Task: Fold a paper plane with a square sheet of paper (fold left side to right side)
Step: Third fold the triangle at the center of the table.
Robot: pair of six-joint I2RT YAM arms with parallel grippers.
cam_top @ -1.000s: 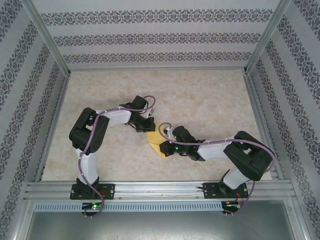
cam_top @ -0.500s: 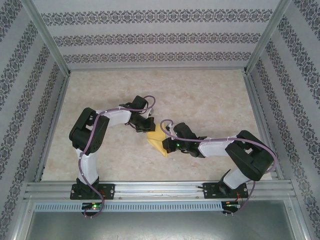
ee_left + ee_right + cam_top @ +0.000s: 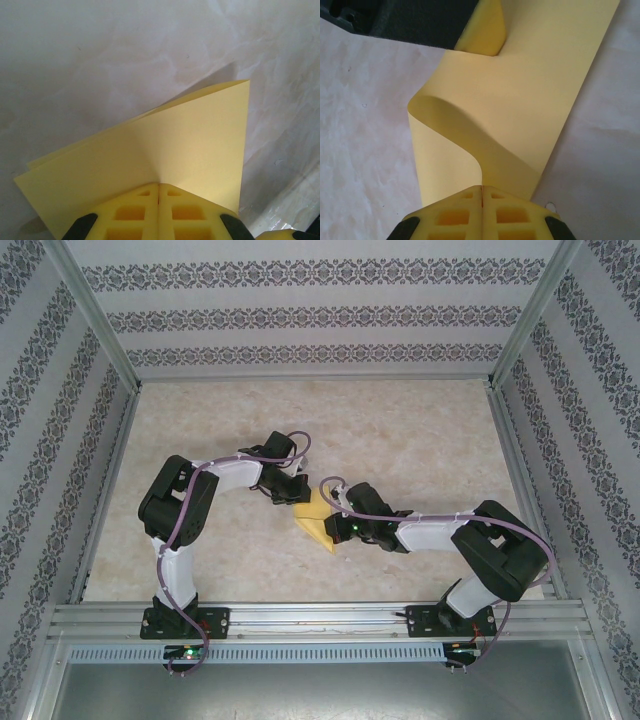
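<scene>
Since a second ago, the right hand has been shifted slightly rightward and away from the bases, and the thin yellow square sheet of paper has been gathered closer to the left hand; at the left, the left hand's pads are seen pressed together on a layered edge of the sheet; the sheet is held between the two hands, near the middle of the marbled beige tabletop; at the right, the right hand is clamped on the opposite edge, which is curled up in a loop above the flatter part.
</scene>
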